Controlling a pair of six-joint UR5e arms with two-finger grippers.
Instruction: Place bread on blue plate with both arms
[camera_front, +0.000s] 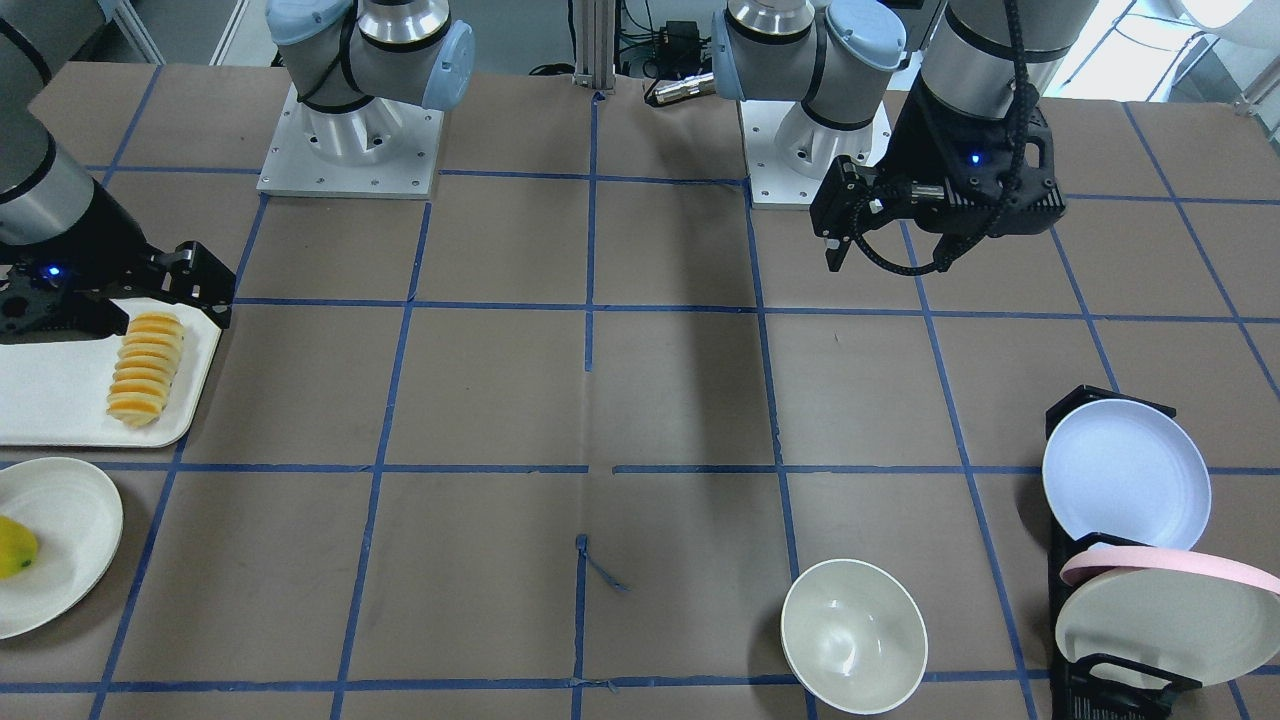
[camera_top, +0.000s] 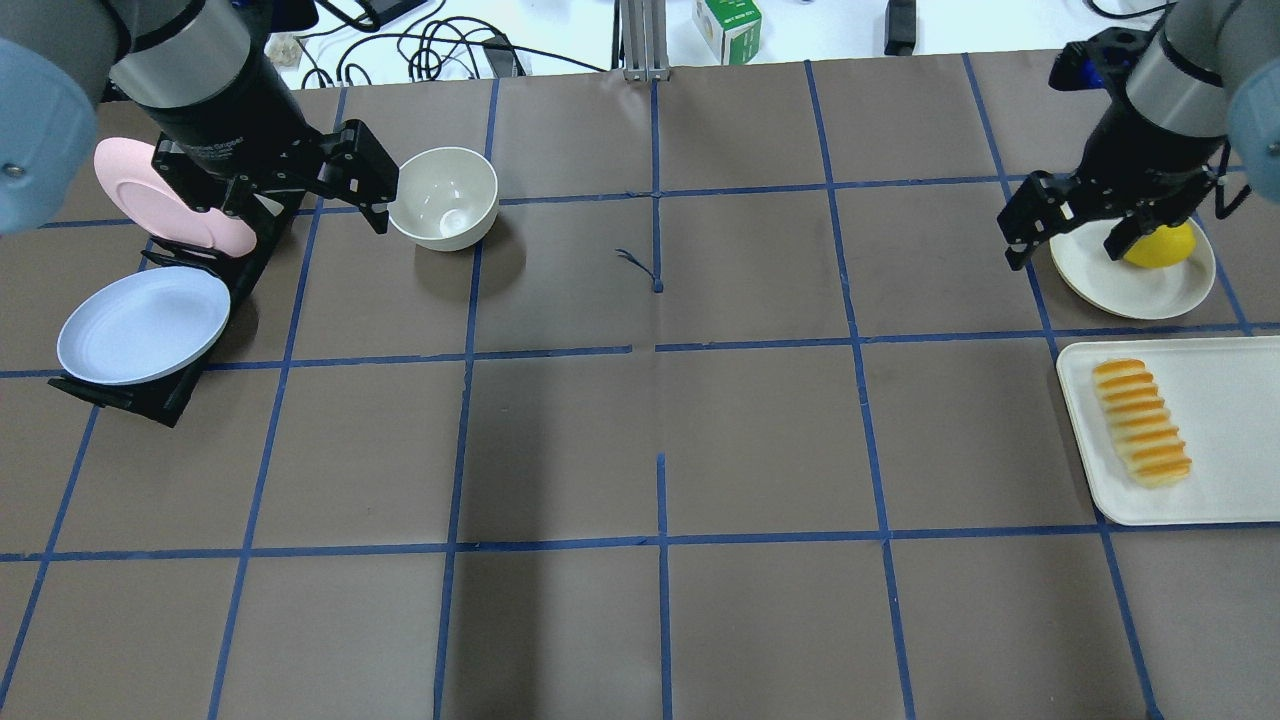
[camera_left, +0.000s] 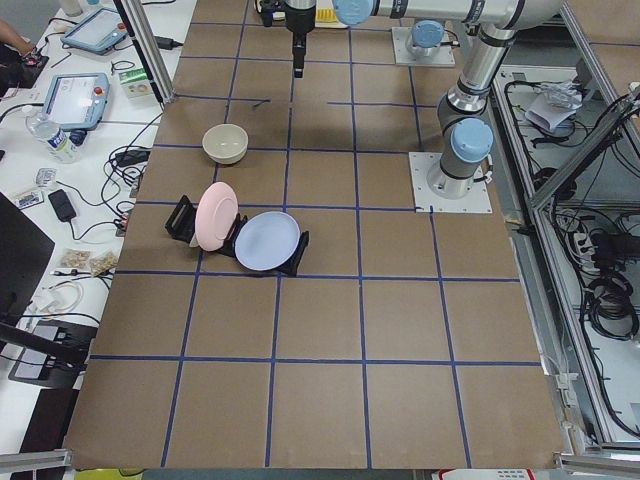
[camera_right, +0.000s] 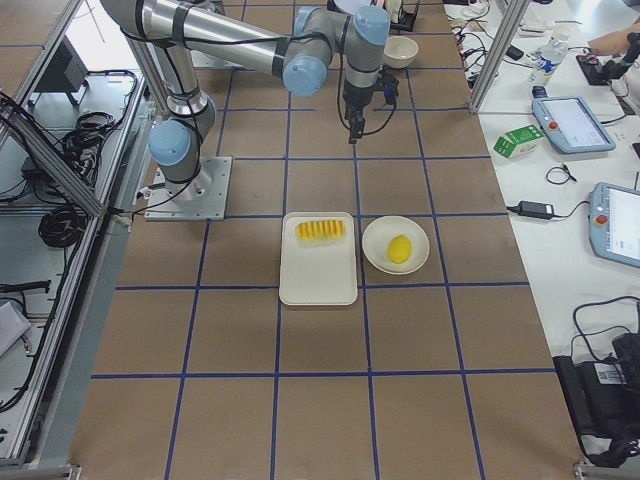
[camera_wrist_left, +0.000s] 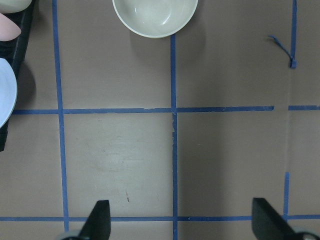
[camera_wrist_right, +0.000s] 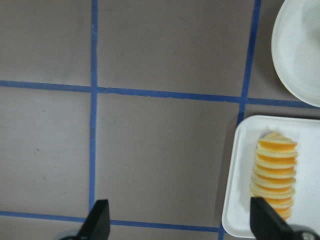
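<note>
The bread (camera_top: 1142, 422), a ridged orange-yellow loaf, lies on a white tray (camera_top: 1230, 400) at the table's right side; it also shows in the front view (camera_front: 147, 367) and the right wrist view (camera_wrist_right: 274, 175). The blue plate (camera_top: 143, 325) leans in a black rack (camera_top: 170, 392) at the left, also seen in the front view (camera_front: 1125, 472). My right gripper (camera_top: 1040, 225) is open and empty, held high beside the tray. My left gripper (camera_top: 365, 185) is open and empty, high above the table near a white bowl.
A white bowl (camera_top: 443, 197) stands right of the rack. A pink-rimmed plate (camera_top: 160, 195) leans in the same rack behind the blue plate. A cream plate (camera_top: 1090, 265) with a yellow fruit (camera_top: 1160, 245) sits beyond the tray. Brown table with blue tape grid.
</note>
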